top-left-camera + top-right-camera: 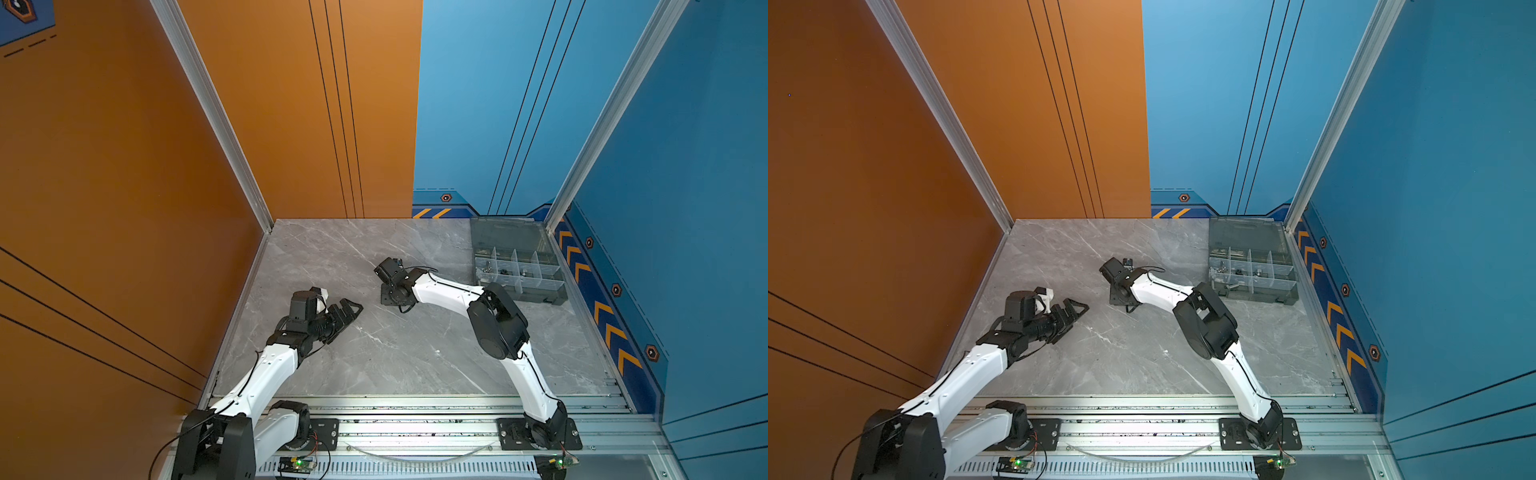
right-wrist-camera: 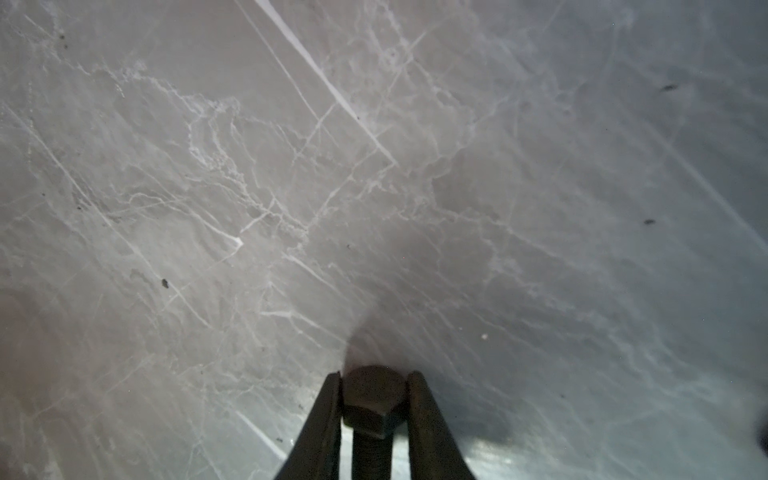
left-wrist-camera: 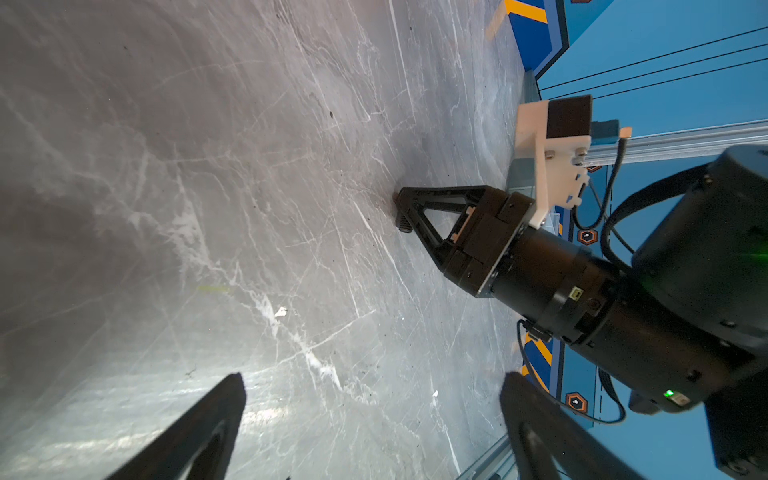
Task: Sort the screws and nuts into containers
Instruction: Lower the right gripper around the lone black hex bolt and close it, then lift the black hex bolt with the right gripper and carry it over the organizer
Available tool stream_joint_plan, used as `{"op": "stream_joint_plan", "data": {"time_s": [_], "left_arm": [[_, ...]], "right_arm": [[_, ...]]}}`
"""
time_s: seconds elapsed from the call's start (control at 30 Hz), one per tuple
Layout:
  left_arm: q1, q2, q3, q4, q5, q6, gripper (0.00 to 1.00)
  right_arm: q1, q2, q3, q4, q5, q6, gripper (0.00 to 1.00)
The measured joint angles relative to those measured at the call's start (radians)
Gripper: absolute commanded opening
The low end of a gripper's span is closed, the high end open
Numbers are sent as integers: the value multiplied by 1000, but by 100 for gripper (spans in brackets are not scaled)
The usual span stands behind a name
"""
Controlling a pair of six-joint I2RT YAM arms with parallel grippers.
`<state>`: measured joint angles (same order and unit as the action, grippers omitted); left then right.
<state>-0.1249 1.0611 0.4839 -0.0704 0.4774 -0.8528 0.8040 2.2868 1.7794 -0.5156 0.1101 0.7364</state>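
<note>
My jaws are matt black plastic; the dark hex-head metal bolt (image 2: 372,399) looks dull; grey veined stone-look tabletop (image 2: 208,166) smooth, faintly glossy; far-right smoky-grey plastic organiser box (image 1: 509,235) translucent.

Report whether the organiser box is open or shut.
Open: the organiser box has its lid swung back, leaving the divided compartments exposed.

On table (image 1: 332,257): bolt (image 2: 372,399) at centre, organiser box (image 1: 536,296) far right corner.

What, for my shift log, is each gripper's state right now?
Left gripper: open, empty.
Right gripper: closed on a dark screw.
</note>
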Motion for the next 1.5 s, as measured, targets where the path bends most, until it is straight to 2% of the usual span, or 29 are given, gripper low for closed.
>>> {"op": "stream_joint_plan", "data": {"time_s": [0.17,0.5,0.8,0.97,1.2,1.5], "left_arm": [[0,-2,0,0,0,0,98],[0,-7,-2,0,0,0,98],[0,0,-2,3,0,0,98],[-2,14,-2,13,0,-1,98],[-38,31,-1,29,-1,-8,97],[-87,82,18,63,-5,-18,98]], "right_arm": [[0,0,0,0,0,0,6],[-8,-20,-37,37,-18,-16,2],[-59,-117,-156,81,-116,-65,1],[-118,-241,-220,97,-181,-89,1],[-292,-481,-349,113,-212,-132,0],[-657,-679,-504,73,-194,-176,1]]}}
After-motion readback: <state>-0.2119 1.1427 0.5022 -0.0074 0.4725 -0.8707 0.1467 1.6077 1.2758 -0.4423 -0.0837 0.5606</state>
